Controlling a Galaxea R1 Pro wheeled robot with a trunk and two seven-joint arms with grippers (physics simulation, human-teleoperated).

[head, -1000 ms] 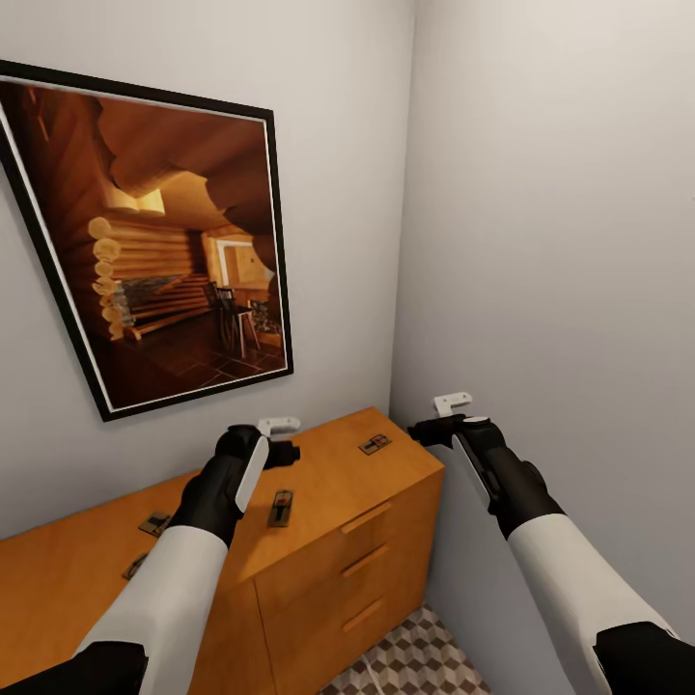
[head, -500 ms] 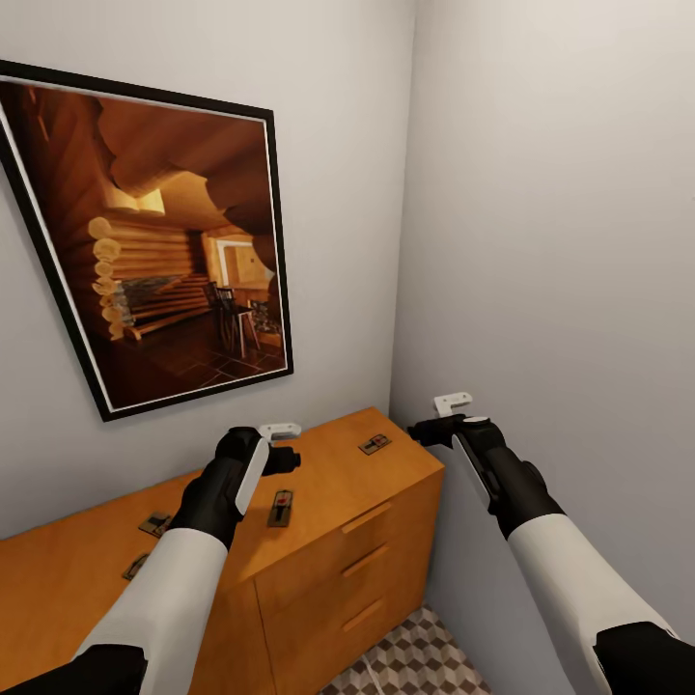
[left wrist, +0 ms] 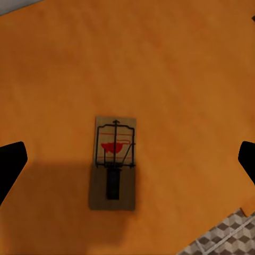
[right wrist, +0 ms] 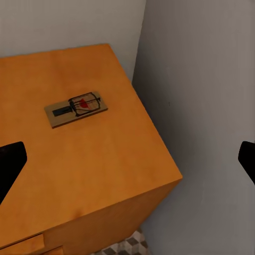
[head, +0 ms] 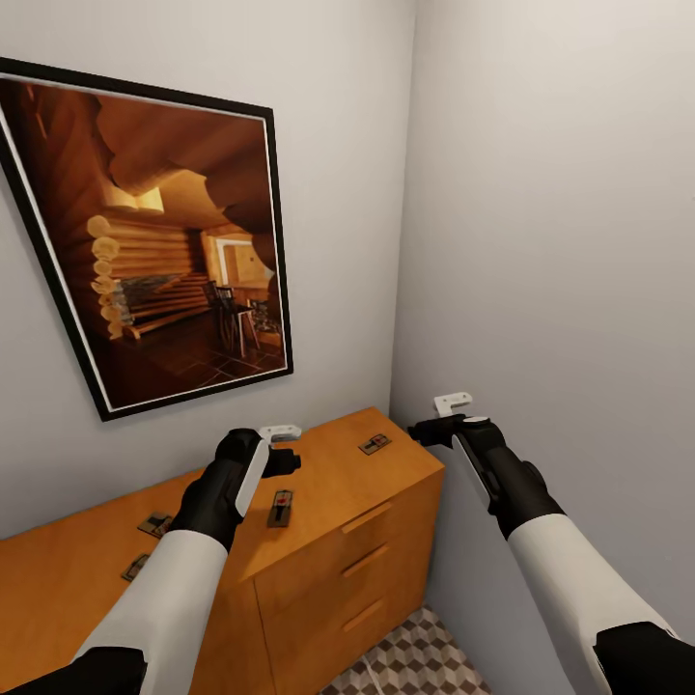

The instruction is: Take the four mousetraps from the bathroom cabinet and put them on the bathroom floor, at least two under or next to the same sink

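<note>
A mousetrap (left wrist: 113, 162) lies flat on the cabinet (head: 319, 502) top, directly below the left pincer (head: 280, 446) and centred between its two dark fingers (left wrist: 10, 162), which are spread wide and hold nothing. To lift it well, I judge the pincer should drop straight down and close across the board's narrow sides, clear of the wire. A second mousetrap (right wrist: 75, 109) lies ahead of the right pincer (head: 439, 417), also released and empty, near the cabinet's wall-side corner. Two more mousetraps (head: 152, 525) sit behind the left arm. The bathroom floor (head: 415, 661) lies below.
</note>
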